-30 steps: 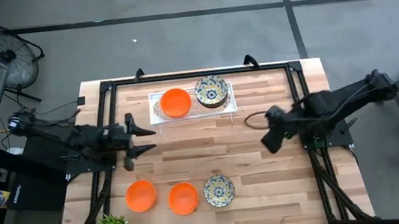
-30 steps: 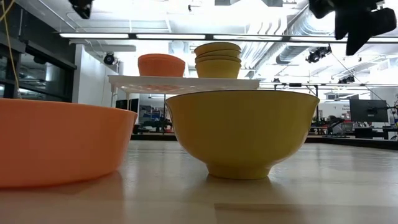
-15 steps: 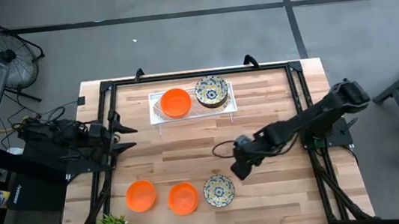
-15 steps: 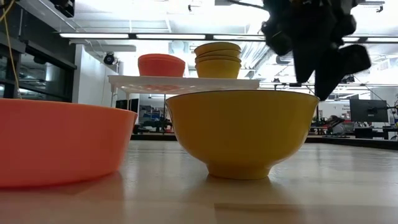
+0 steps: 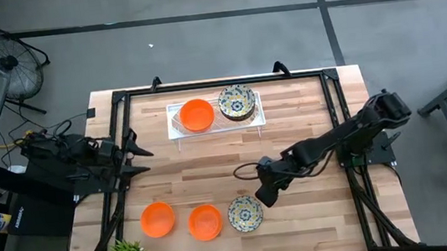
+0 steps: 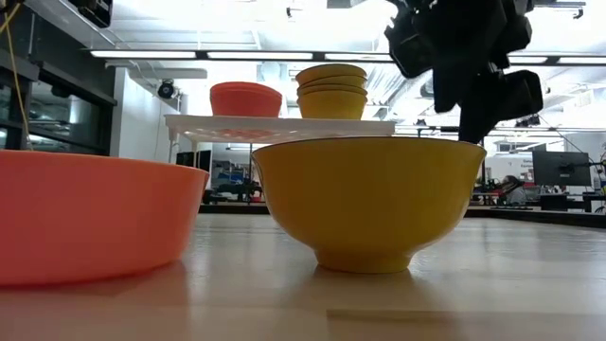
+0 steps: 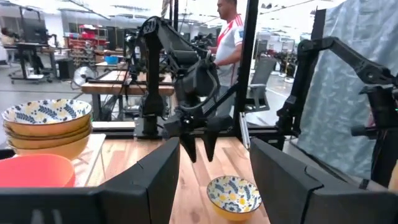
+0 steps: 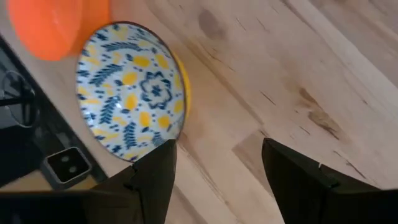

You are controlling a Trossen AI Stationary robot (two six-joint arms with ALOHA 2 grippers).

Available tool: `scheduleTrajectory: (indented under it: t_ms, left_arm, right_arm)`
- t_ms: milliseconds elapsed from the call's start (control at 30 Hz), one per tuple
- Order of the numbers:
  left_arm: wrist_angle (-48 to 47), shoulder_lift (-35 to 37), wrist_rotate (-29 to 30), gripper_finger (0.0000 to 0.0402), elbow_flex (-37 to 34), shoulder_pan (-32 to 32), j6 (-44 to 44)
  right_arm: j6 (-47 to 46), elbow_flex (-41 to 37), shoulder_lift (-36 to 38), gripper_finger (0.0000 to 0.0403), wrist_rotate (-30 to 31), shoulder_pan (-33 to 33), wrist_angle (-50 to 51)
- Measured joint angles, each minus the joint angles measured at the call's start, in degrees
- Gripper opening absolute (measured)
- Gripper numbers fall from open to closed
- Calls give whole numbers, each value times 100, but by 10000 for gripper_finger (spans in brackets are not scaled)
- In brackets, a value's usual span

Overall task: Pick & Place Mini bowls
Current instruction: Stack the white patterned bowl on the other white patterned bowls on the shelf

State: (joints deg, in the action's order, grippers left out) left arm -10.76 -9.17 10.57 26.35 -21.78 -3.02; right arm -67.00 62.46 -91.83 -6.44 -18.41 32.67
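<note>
Wooden tabletop [image 5: 212, 169] carries a glossy, rigid, likely slippery floral mini bowl [image 5: 245, 212] at lower centre, best pinched at its rim by the right gripper [image 5: 264, 197], fingers apart, hovering just beside; left gripper [image 5: 132, 159] waits mid-left, fingers apart.

orange bowls [image 5: 196, 116]: 3 | patterned bowl stack [image 5: 237, 102]: 1 | loose patterned bowl [image 5: 244, 213]: 1 | tray [image 5: 258, 115]: 1

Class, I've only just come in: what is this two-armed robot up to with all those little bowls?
It is sorting mini bowls onto the white tray at the table's far side. The tray already carries an orange bowl and a stack of patterned bowls. The right gripper, open and empty, hovers by the loose patterned bowl near the front edge. Two orange bowls sit beside that one. The left gripper waits, open, at the table's left side.
</note>
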Motion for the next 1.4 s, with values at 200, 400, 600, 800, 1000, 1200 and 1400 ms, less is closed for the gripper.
scheduleTrajectory:
  t_ms: [200,400,600,800,1000,1200,1400]
  left_arm:
    - [-160,57,-463,191,2,0,107]
    - [-287,145,-713,191,2,1,387]
    - [-436,577,-1134,191,-152,2,572]
    - [-508,872,-1496,191,-383,2,631]
    - [-533,875,-1944,191,-402,1,865]
    - [-536,876,-2139,191,-402,0,882]
    - [-629,876,-2251,191,-402,0,786]
  right_arm:
    - [22,0,55,224,231,-20,-44]
    - [-504,2,60,224,275,-58,-141]
    - [-973,8,68,224,265,-90,-449]
    - [-1103,11,68,224,287,-88,-591]
    - [-1423,13,68,224,423,-130,-639]
    - [-1191,13,-196,224,479,-260,-759]
    - [-1150,11,-622,224,425,-526,-981]
